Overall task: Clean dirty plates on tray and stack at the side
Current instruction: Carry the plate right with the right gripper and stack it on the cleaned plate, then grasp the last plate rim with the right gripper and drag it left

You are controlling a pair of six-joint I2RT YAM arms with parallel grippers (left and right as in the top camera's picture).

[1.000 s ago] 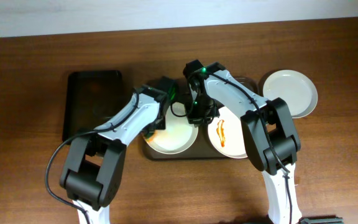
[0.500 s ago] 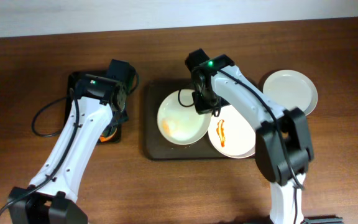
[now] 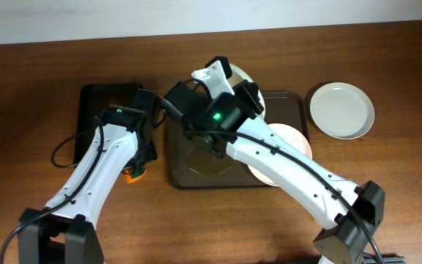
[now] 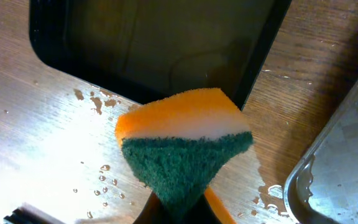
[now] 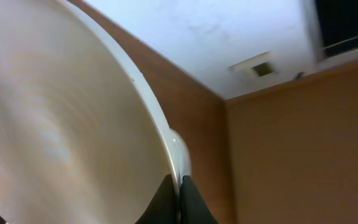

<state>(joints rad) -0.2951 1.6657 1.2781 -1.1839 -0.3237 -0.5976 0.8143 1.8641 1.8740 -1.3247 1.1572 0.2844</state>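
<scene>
Jaws of our right gripper (image 5: pixel 180 194) stand narrow, pinched on the thin rim of the lifted plate (image 5: pixel 73 124), which hangs tilted on edge. From overhead only a sliver of it shows behind the wrist, above the back left of the tray (image 3: pixel 284 99). The wrist view is too blurred to say whether any sauce is on its face.

Our left gripper (image 4: pixel 182 210) is closed on the sponge (image 4: pixel 185 140), green scouring face toward the camera and orange foam behind. It hangs over the wet table (image 4: pixel 303 81), between the black tray (image 4: pixel 135 50) and the big tray's corner, well apart from the plate.

We judge the step to be carrying this wiped plate to the one at the right, so the two arms need not meet. A rim pinch is a weak hold and the plate can pivot in it. We would therefore carry it smoothly and set it down gently.

A second plate (image 3: pixel 293 139) lies on the tray, half hidden under our right arm. A third plate (image 3: pixel 341 110), plain white, sits on the table beside the tray's right end.
</scene>
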